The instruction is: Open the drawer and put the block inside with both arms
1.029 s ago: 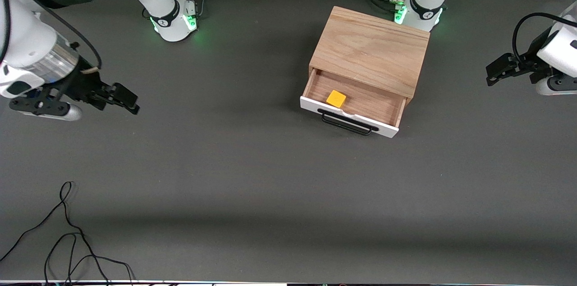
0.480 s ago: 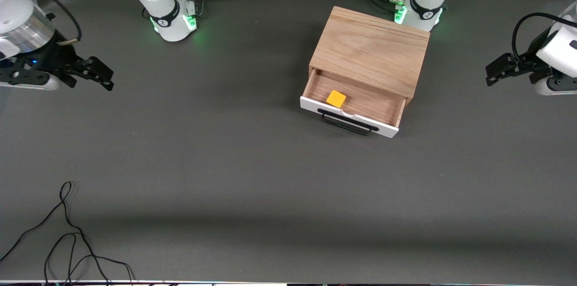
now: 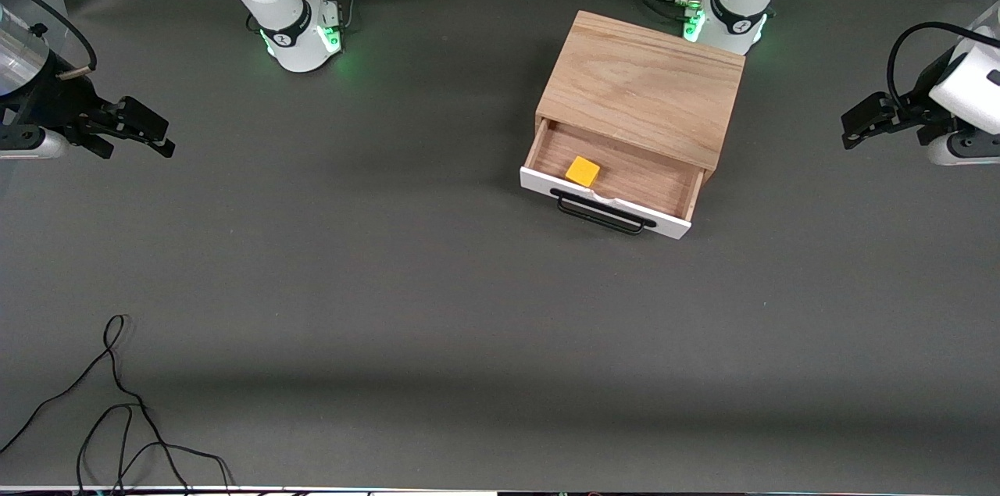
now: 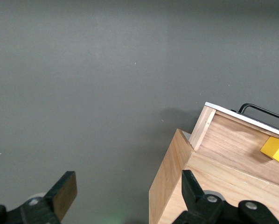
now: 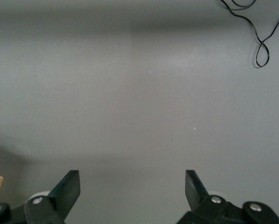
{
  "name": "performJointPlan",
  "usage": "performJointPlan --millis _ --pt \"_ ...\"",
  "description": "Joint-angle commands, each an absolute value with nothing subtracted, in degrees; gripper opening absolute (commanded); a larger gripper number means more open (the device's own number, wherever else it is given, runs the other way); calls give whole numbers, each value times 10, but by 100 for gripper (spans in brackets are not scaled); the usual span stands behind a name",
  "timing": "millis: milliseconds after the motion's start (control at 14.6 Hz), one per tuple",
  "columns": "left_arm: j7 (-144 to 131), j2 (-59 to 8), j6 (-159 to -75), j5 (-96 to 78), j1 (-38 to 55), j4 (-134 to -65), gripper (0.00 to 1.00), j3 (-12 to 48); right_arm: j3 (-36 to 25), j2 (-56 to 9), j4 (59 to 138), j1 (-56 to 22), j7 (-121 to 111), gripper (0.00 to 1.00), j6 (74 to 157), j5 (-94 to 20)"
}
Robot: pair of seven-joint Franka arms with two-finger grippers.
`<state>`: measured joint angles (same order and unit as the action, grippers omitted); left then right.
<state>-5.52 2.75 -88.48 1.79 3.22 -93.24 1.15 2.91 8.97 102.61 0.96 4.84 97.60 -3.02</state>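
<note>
The oak cabinet (image 3: 642, 86) stands near the left arm's base. Its white-fronted drawer (image 3: 605, 205) with a black wire handle (image 3: 601, 216) is pulled open. The yellow-orange block (image 3: 583, 171) lies inside the drawer, near the front panel, toward the right arm's end. The left wrist view shows the cabinet (image 4: 177, 186), the drawer (image 4: 244, 140) and the block (image 4: 275, 151). My left gripper (image 3: 851, 127) is open and empty, up at the left arm's end of the table; in its wrist view (image 4: 128, 191) the fingers are wide apart. My right gripper (image 3: 148, 133) is open and empty over the right arm's end (image 5: 132, 186).
A loose black cable (image 3: 117, 402) lies on the dark table mat near the front camera at the right arm's end; it also shows in the right wrist view (image 5: 258, 37). Both green-lit arm bases (image 3: 301, 31) stand along the table edge farthest from the front camera.
My right gripper has drawn back toward the right arm's end of the table and risen. The left arm, the drawer and the block have not moved.
</note>
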Motion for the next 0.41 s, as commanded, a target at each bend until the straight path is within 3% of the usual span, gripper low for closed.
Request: performJointPlan --millis 0,343 --pt "-47 24 -877 26 33 -923 100 11 28 88 1016 11 34 100 962 -40" --pt "-48 24 -877 26 33 -923 100 11 27 87 1012 13 35 100 947 -39"
